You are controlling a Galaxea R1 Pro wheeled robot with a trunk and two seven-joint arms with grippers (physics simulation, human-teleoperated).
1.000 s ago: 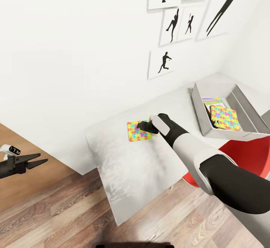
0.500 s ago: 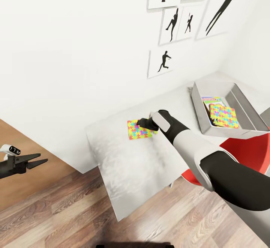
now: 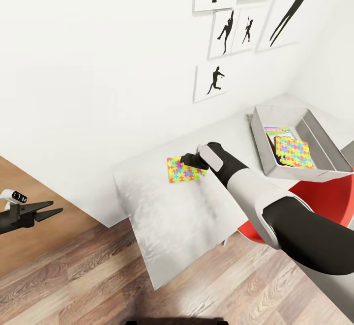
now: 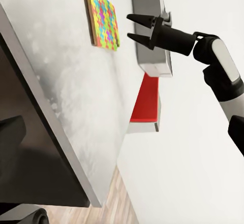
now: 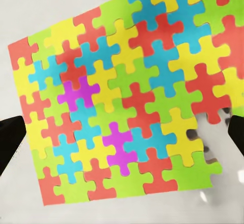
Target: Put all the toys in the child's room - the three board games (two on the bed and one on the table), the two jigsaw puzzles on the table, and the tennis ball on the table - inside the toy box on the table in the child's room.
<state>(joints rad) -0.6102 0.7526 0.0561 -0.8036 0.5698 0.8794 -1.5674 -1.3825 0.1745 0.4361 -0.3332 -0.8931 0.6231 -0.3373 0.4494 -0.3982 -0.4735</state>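
While the left gripper (image 3: 55,212) hung off past the table's (image 3: 172,217) left end, over the wood floor (image 3: 73,276), its two dark fingers stood wide open with nothing in them. Moving right onto the table, one jigsaw puzzle (image 3: 183,170) lay flat on the pale top, near the table's wall-side edge. The right gripper (image 3: 189,160) hovered just over that puzzle's right side, jaws spread wide; in the right wrist view the black fingertips (image 5: 10,140) sat out at opposite edges of the puzzle (image 5: 127,89), and honestly I couldn't tell if they were touching it. The left wrist view showed the same open fingers (image 4: 140,18) pointing toward the puzzle (image 4: 103,16), with a clear gap. Further right along the table, the toy box (image 3: 260,143) sat at the table's far right end, with the second jigsaw puzzle (image 3: 294,152) lying in it on top of a printed board game (image 3: 278,131). A red chair (image 3: 329,197) was tucked against the table's near edge, below the toy box.
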